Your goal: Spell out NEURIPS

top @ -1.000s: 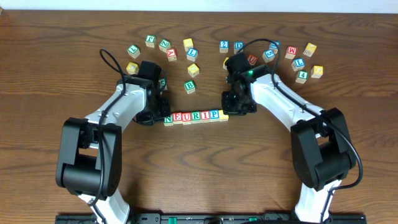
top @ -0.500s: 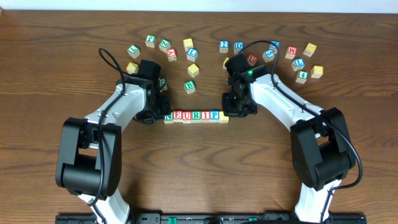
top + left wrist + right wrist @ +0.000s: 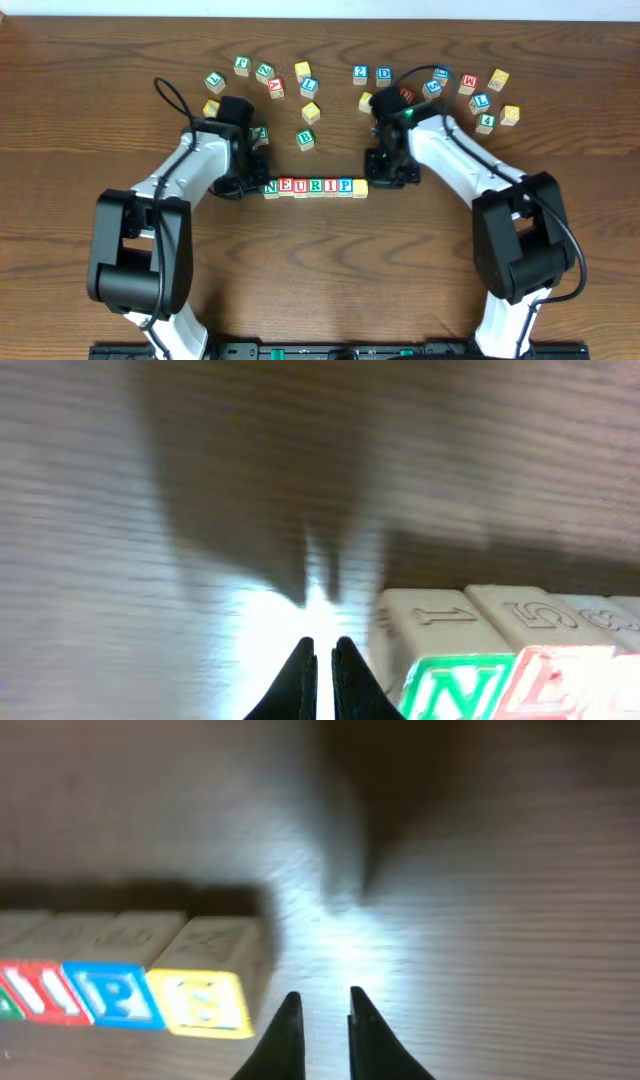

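At the centre of the tabletop [image 3: 320, 265], the row of cubes [image 3: 314, 187] lies in one straight line, each cube touching the next. It reads N, E, U, R, I, P from left to right.

**Change observed.** Over the last second the right gripper [image 3: 320, 1032] has backed off to the right, away from the row's right end. Its jaws have parted slightly. They now stand a little apart with only bare tabletop between them, so the gripper is released and grasps nothing. The yellow-topped cube [image 3: 205, 1002] has stayed where it was, touching the P cube [image 3: 110, 992] at the end of the row. It stands just beside the right gripper but apart from it.

**Left side.** The left gripper [image 3: 323, 682] has kept its station at the row's left end, clenched and empty. Its tips rest just beside the N cube [image 3: 465, 685].

**Meaning for the task.**
- The seventh position is filled and has been let go, so placement appears complete.
- The letter on the yellow-topped cube is too blurred to read, so the final S cannot be confirmed.
- The spare cubes [image 3: 306, 139] lie scattered well above the row and play no part.

**Caution.** Both grippers sit close to the row ends. Any sideways retreat could nudge the line out of true, so a lift clear is the safer exit.
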{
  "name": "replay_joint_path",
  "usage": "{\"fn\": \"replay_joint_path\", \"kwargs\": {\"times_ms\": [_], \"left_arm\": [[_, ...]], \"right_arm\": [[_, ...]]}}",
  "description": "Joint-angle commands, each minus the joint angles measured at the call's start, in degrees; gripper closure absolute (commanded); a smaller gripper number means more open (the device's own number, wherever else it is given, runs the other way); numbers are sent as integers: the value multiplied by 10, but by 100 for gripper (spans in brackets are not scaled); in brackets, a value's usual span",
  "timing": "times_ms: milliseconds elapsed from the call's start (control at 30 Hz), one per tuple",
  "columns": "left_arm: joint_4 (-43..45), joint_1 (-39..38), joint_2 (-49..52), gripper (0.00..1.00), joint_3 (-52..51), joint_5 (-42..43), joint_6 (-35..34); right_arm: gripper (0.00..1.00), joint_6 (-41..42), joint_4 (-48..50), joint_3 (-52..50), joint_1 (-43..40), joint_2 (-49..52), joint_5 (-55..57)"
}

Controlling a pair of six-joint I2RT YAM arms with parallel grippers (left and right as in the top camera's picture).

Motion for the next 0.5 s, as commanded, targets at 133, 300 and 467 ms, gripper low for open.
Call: {"fn": "replay_joint_path", "kwargs": {"times_ms": [133, 300, 467], "left_arm": [[-85, 90, -57, 85, 120, -6, 70], [-115, 143, -126, 40, 168, -6, 73], [-128, 181, -189, 2, 168, -6, 73]], "right_arm": [[83, -43, -31, 61, -69, -87, 31], [59, -91, -65, 85, -97, -162, 33], [29, -106, -90, 87, -118, -249, 33]]}}
